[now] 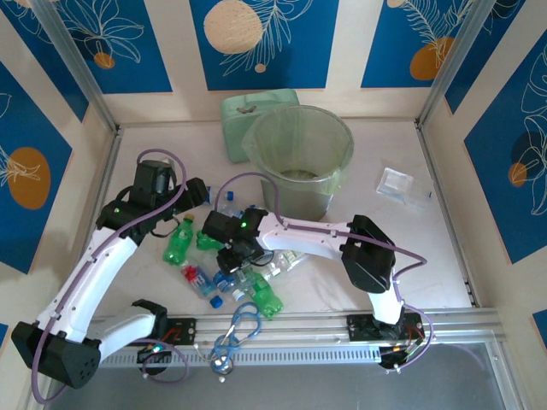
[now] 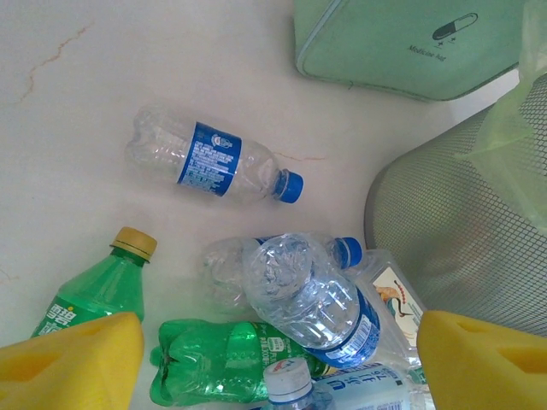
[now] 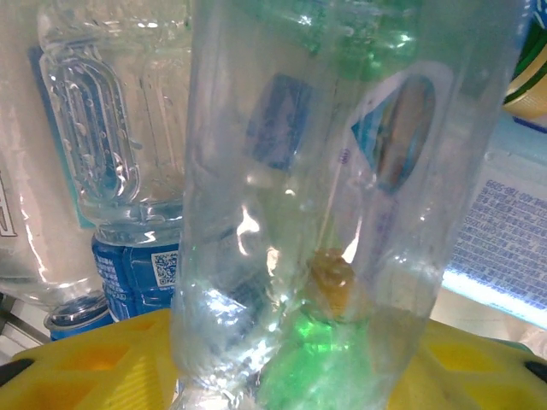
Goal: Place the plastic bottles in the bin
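The right gripper is down among the heaped plastic bottles, and in its wrist view its yellow fingers press in on either side of a clear bottle, whose lower end looks creased where they pinch it. That bottle's long axis runs straight out from the fingers, away from the wrist, so it lies crosswise to the pinch. From these fingers the bin stands beyond and off to the right, near but not touching, its open mouth well above them; the coming move looks like a lift and a swing that way, and this arm is the nearer one for it. The left gripper hangs above the heap with its fingers spread wide and nothing between them. A blue-labelled bottle lies alone beyond them, long axis slanted across the gap, cap toward the right-hand finger
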### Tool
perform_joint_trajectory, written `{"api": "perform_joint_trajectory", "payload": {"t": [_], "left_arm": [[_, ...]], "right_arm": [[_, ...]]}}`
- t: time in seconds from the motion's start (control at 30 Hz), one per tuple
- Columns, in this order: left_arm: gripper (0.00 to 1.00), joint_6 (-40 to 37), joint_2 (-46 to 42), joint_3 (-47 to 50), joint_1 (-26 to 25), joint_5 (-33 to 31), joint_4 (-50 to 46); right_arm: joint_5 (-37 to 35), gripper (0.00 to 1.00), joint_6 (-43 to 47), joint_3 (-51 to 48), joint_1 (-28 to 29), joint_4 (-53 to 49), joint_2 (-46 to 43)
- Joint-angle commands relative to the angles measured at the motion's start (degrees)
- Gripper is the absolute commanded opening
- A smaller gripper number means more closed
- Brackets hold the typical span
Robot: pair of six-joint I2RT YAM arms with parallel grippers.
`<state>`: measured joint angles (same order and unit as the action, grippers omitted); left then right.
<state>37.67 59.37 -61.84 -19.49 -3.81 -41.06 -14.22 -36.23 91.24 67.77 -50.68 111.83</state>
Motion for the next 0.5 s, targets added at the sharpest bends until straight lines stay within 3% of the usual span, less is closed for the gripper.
{"api": "perform_joint_trajectory", "payload": {"t": [0.0,0.23,0.37,0.47], "left_arm": [[0.83,0.3,-0.1,0.4,0.8,2.3,1.7],[0.85,-3.2,-0.8,-1.8,1.5,11.6,6.3],[0.82,-3.2,0.4,-4.9,1.5,22.2,10.1],[0.77,1.0,1.3,-4.8,1.5,33.0,17.1]], "right_arm": [[-2.2,0.55,-0.6,-1.9,0.4,1.0,-5.1],[-5.4,0.55,0.6,-5.5,0.6,5.2,-15.2],[-7.0,0.54,2.0,-5.9,0.1,6.1,-21.2],[-4.4,0.54,2.7,-6.7,-1.8,7.7,-25.5]]}}
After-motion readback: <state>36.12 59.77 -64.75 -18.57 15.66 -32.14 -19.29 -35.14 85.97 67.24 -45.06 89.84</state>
